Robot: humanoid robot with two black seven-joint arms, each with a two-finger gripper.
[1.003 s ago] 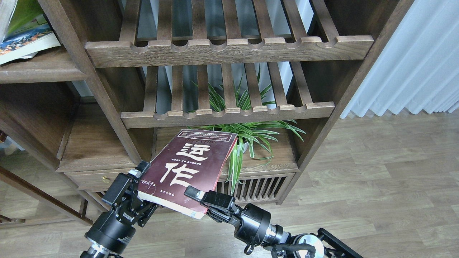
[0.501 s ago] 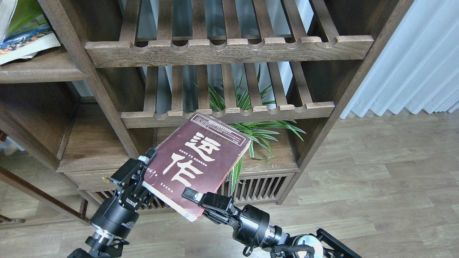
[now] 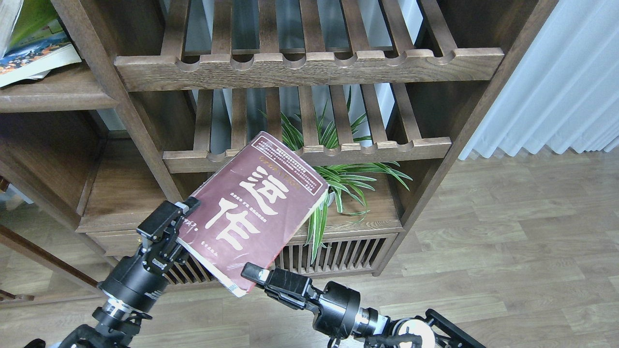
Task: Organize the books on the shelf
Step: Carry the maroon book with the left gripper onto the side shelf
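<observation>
maroon book [image 3: 254, 208] | cover up, long axis up-right | left pincer [image 3: 181, 222] clamps lower-left corner

Looked matt and scuffed: thick maroon paperback book [image 3: 254, 205], paper page edges pale. Showed coarse open grain: dark-brown wooden slatted rack [image 3: 309, 67]. Gleamed faintly: black plastic-and-metal left gripper [image 3: 176, 220]. Seemed smooth, low-sheen: grey-brown wood-plank floor [image 3: 508, 251].

spider plant [image 3: 338, 181], white curtain [image 3: 556, 82], wood floor [image 3: 508, 232]
</observation>
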